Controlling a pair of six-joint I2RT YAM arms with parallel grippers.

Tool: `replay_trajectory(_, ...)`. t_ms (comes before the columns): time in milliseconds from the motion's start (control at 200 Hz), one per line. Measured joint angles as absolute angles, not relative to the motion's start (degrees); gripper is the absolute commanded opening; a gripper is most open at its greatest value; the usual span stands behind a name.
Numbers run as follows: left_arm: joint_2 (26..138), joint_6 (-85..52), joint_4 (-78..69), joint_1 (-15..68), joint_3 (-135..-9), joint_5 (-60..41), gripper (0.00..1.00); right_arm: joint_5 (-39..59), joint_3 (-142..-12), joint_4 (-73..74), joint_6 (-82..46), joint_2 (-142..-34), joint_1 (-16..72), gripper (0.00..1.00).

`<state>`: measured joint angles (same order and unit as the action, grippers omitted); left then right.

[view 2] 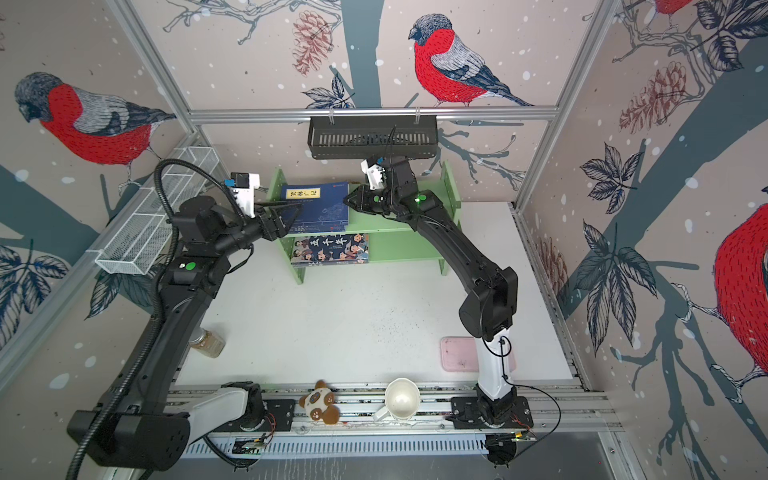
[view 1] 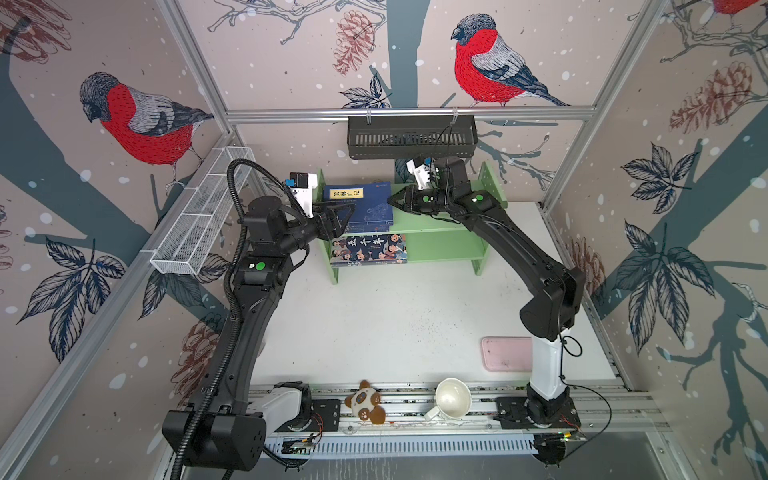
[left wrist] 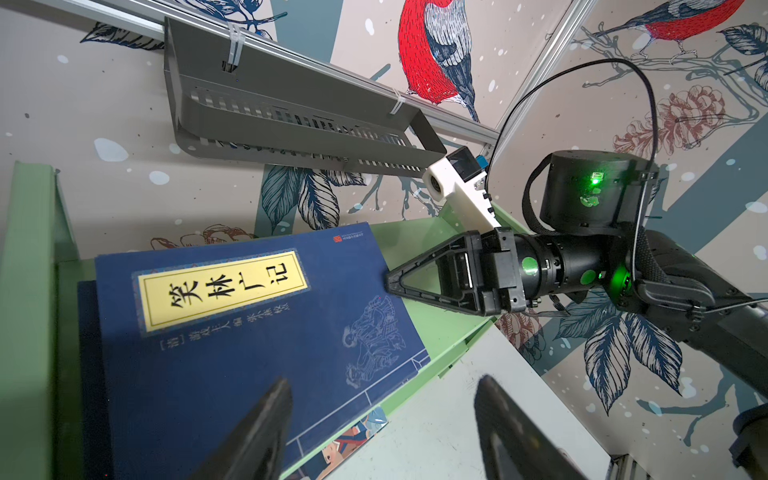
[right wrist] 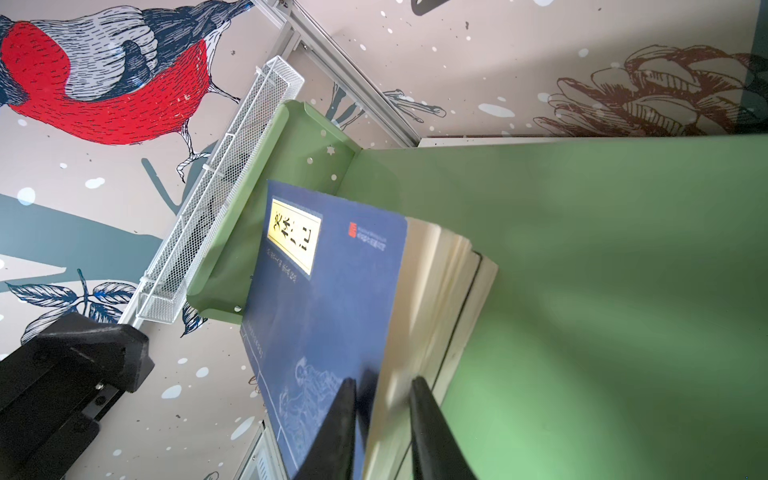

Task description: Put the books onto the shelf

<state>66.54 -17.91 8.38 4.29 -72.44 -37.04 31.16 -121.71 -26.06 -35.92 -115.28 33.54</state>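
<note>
Black basket (view 1: 411, 137) hangs above shelf (view 1: 449, 245); right half free

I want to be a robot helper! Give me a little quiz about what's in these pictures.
1. True or false: the cartoon book lies on the lower tier of the green shelf.
2. What sits beside the white mug on the front rail? A) plush panda B) banana C) spoon
3. Fill in: the left gripper has its jaws ____ (open or shut).
Key: 1 true; 2 A; 3 open.
</note>
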Motion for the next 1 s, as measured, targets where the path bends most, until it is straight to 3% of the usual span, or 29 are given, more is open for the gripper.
replay_trajectory(555, 66.0, -15.1, 8.8, 4.3, -71.7, -35.3, 0.7, 29.9, -122.3, -26.9, -36.0, -115.3, 34.2, 0.2)
replay_trajectory(770, 65.1, -3.6, 12.1, 4.3, -72.9, -28.4, 0.66, 29.0, -122.3, -26.9, -36.6, -115.3, 34.8, 0.21)
replay_trajectory(1000, 63.5, 8.6, 16.1, 4.3, -72.1, -17.6, 0.66, 28.5, -122.2, -26.5, -37.6, -115.2, 35.1, 0.32)
